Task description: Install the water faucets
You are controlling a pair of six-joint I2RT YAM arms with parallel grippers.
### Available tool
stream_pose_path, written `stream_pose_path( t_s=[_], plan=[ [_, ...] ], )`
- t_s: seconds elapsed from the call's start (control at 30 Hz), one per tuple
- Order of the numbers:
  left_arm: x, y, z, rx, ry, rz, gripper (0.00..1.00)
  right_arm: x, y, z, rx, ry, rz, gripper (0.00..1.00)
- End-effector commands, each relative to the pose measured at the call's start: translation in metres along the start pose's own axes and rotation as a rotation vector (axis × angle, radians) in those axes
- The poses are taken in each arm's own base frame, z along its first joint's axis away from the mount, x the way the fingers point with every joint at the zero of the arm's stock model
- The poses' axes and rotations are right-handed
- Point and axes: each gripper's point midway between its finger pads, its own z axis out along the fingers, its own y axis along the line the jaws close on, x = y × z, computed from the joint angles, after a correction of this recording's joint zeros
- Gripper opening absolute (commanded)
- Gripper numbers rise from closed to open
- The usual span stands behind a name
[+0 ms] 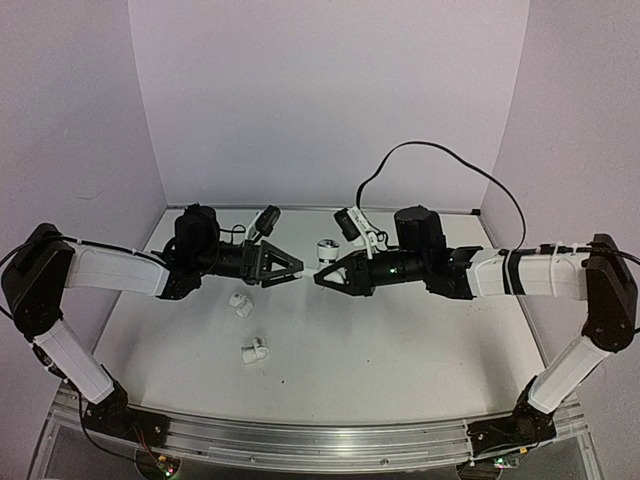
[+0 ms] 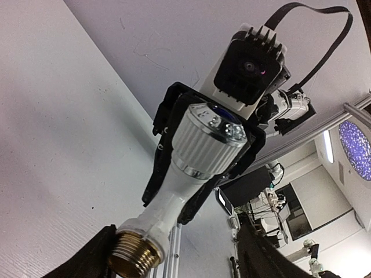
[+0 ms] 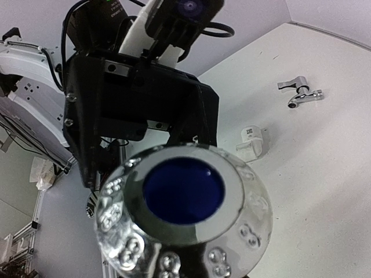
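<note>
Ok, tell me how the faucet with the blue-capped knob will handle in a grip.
The faucet looks rigid, white body with brass threaded end, so it should not flex. The brass and the chunky knob probably make it heavy for its size. The shiny knob may slip; set down, its round shape could roll.

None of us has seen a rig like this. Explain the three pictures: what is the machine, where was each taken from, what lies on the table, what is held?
Two robot arms with two-finger grippers are bolted to a white table. One picture looks down from above; the other two come from cameras on the wrists. The right gripper is shut on a white plastic faucet with a blue-capped knob and brass thread. The left gripper stands open at its brass end. One small white plastic fitting and a small silver metal tap piece lie on the table.
</note>
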Motion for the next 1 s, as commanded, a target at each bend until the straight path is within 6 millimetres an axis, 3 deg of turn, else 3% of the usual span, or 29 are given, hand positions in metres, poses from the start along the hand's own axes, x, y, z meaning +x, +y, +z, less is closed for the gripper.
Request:
stream_pose_path(
  t_s=[0.0,0.1,0.27,0.4,0.5,0.6,0.7,0.8,0.87,0.97],
  plan=[
    [-0.011,-0.018,0.003,0.056,0.002,0.075,0.65,-0.019,0.018,-0.005,-0.064,-0.04,-0.028,0.0],
    [-0.01,-0.019,0.005,0.063,0.01,0.08,0.53,-0.02,0.018,-0.003,-0.068,-0.039,-0.019,0.0],
    [-0.012,-0.02,0.006,0.061,0.002,0.091,0.23,-0.022,0.008,-0.001,-0.02,-0.053,0.018,0.01],
    [-0.016,-0.024,0.004,0.052,-0.02,0.114,0.04,-0.026,0.007,-0.002,-0.015,-0.079,0.037,0.43],
    [-0.02,-0.026,0.003,0.045,-0.038,0.127,0.0,-0.031,0.006,-0.001,-0.011,-0.107,0.061,0.7],
    [-0.023,-0.028,0.002,0.04,-0.054,0.139,0.0,-0.035,0.006,-0.001,-0.015,-0.126,0.077,0.82],
    [-0.025,-0.028,0.0,0.028,-0.075,0.139,0.0,-0.038,0.009,-0.002,-0.036,-0.145,0.076,0.76],
    [-0.029,-0.028,-0.001,0.016,-0.099,0.131,0.0,-0.039,0.015,-0.001,-0.076,-0.154,0.077,0.43],
    [-0.032,-0.027,-0.002,0.006,-0.119,0.125,0.0,-0.038,0.014,0.001,-0.075,-0.155,0.084,0.31],
    [-0.037,-0.026,-0.004,-0.008,-0.148,0.117,0.0,-0.035,0.013,0.005,-0.08,-0.145,0.079,0.48]
  ],
)
